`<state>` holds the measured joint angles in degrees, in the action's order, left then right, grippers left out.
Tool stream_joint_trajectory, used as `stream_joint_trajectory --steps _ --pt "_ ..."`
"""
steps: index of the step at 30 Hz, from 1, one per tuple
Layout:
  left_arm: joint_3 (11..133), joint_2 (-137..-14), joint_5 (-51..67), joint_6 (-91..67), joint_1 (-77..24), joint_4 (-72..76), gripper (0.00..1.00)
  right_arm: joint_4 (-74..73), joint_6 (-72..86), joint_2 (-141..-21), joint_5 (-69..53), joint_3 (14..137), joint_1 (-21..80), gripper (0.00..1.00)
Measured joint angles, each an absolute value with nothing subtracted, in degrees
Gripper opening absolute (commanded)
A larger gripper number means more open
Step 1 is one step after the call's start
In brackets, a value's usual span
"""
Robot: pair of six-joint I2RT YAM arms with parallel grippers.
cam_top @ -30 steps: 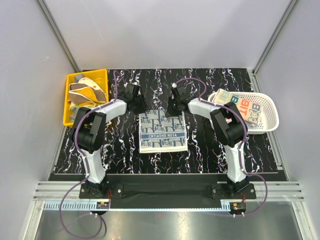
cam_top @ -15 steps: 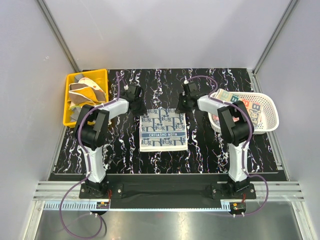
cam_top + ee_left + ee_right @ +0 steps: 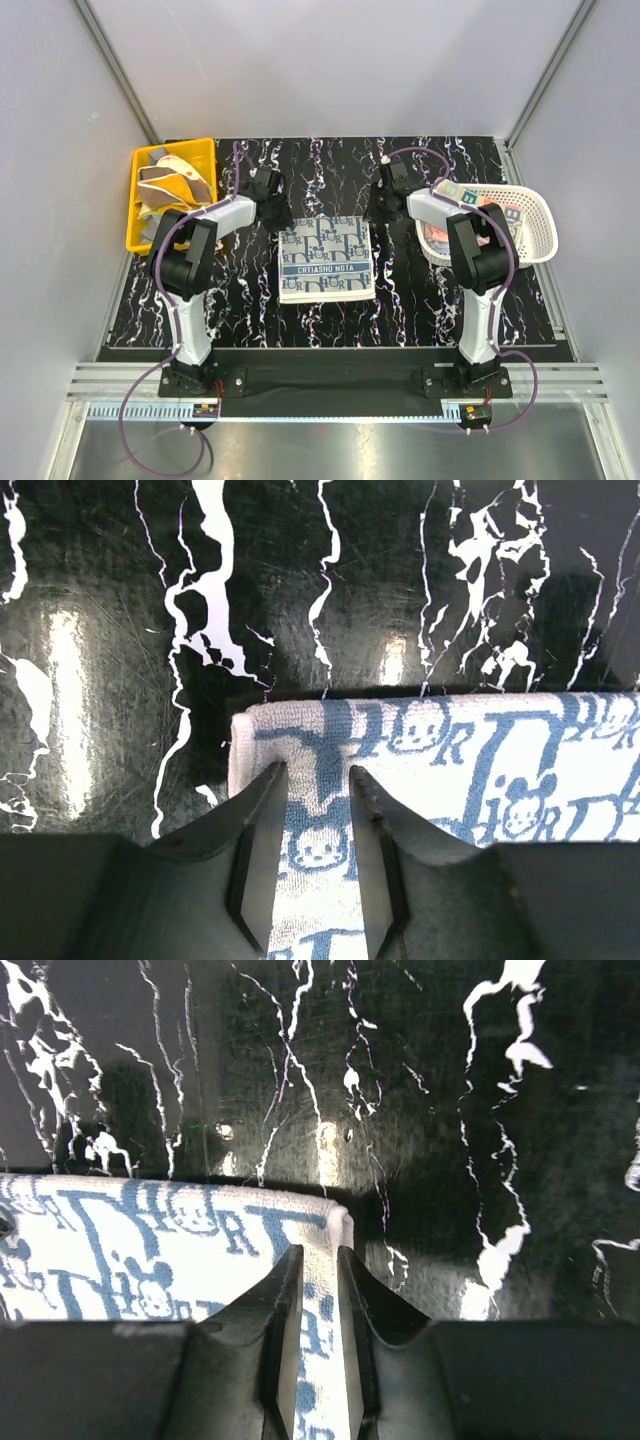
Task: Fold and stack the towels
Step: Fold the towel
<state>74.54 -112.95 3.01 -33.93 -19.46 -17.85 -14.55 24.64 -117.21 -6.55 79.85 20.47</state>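
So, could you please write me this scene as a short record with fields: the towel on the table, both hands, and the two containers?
towel: blue-white patterned towel, folded, lying flat in the middle of the black marbled table
left hand: over the towel's far left corner, fingers apart, holding nothing
right hand: over the towel's far right corner, fingers narrowly apart, holding nothing
yellow bin: far left of the table, holds crumpled towels
white basket: right side, holds lettered towels, partly hidden

The right arm (image 3: 478,250) partly hides towels (image 3: 455,192) in the basket (image 3: 535,240).
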Motion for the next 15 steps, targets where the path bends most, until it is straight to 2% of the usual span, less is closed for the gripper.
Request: stream_joint_trajectory --steps 6,12,15 --pt "76.23 -111.42 2.98 -31.29 -19.14 -20.21 0.38 -14.70 23.27 -115.33 -4.73 79.79 20.47 0.33" --pt "78.85 -107.87 -2.15 -28.53 -19.11 -24.53 0.40 -15.27 21.56 -115.13 -3.44 79.83 20.47 0.42" --pt "80.58 -108.16 -3.05 -26.79 -19.11 -25.91 0.40 -15.92 20.88 -115.15 -3.44 80.14 20.47 0.43"
